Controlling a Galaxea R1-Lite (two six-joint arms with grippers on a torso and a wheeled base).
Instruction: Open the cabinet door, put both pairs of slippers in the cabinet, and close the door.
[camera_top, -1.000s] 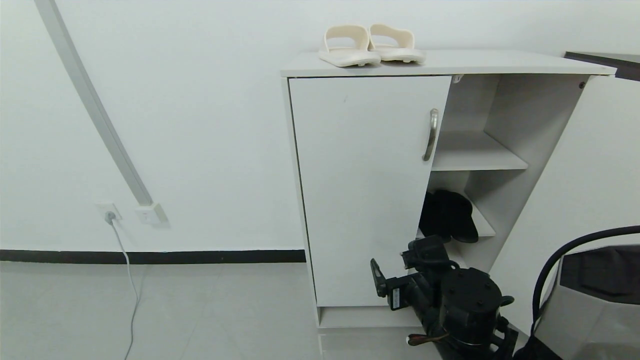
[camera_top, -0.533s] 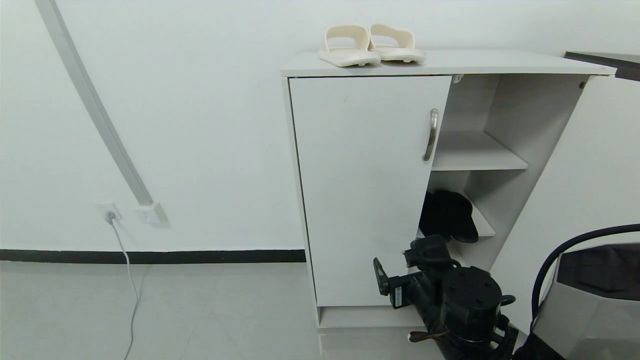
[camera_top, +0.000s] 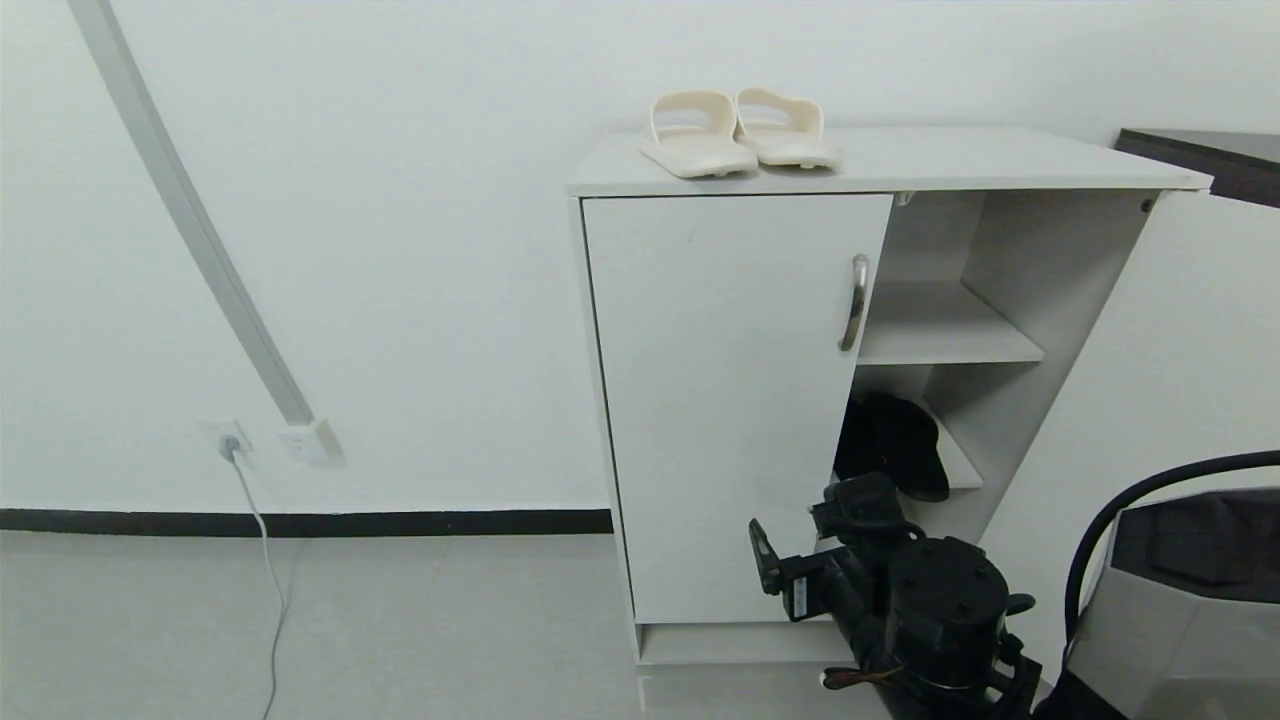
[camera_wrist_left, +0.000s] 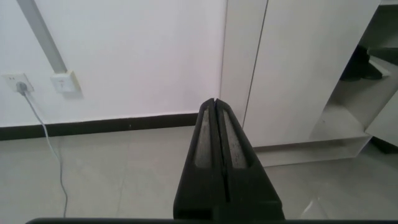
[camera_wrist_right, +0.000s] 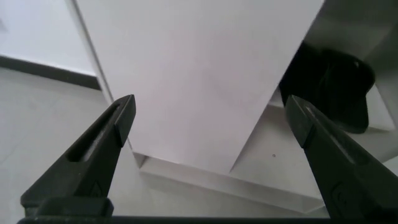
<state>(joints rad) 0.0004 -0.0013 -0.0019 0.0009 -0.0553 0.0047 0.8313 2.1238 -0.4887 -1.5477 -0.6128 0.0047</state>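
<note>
One slipper pair (camera_top: 740, 140) sits atop the cabinet (camera_top: 720, 400); right gripper (camera_wrist_right: 209, 106), spread wide near its base, should lift high and pinch both straps (camera_top: 690, 105); left gripper (camera_wrist_left: 216, 107) clenched, empty.

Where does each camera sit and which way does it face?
Head: on the head, facing forward and down at the cabinet; right gripper low.
Left wrist: on the left arm, facing wall and cabinet base; left gripper shut.
Right wrist: on the right arm, facing the closed door; gripper open.
All share the black slippers.
</note>
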